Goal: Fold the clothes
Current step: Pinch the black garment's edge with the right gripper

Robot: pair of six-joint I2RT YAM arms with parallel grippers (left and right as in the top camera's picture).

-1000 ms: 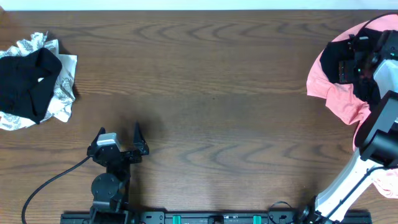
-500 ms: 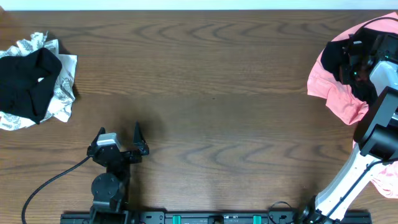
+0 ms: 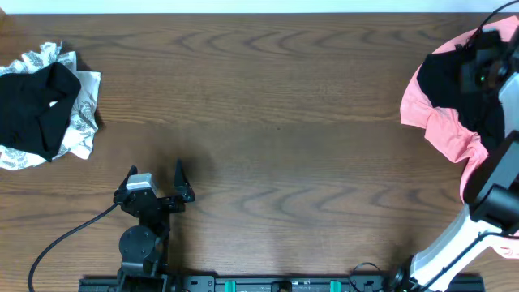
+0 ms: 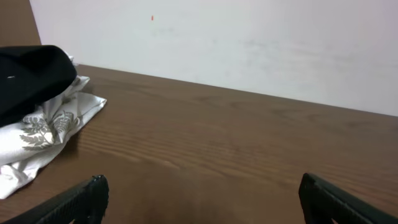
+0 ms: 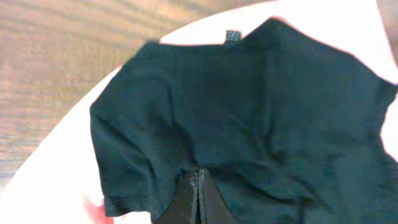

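Overhead shows four garments in two piles, well apart on the table [image 3: 276, 122]. At the far left, one black garment [image 3: 36, 109] lies on one white patterned piece [image 3: 83, 122]. At the far right, one black shirt [image 3: 454, 85] lies on one pink tee [image 3: 438, 126]. Of the two grippers, the left gripper [image 3: 156, 177] sits near the front edge, jaws spread wide, touching nothing. The right gripper [image 5: 196, 186], seen in the right wrist view, has its jaws pressed together on nothing, above the black shirt.
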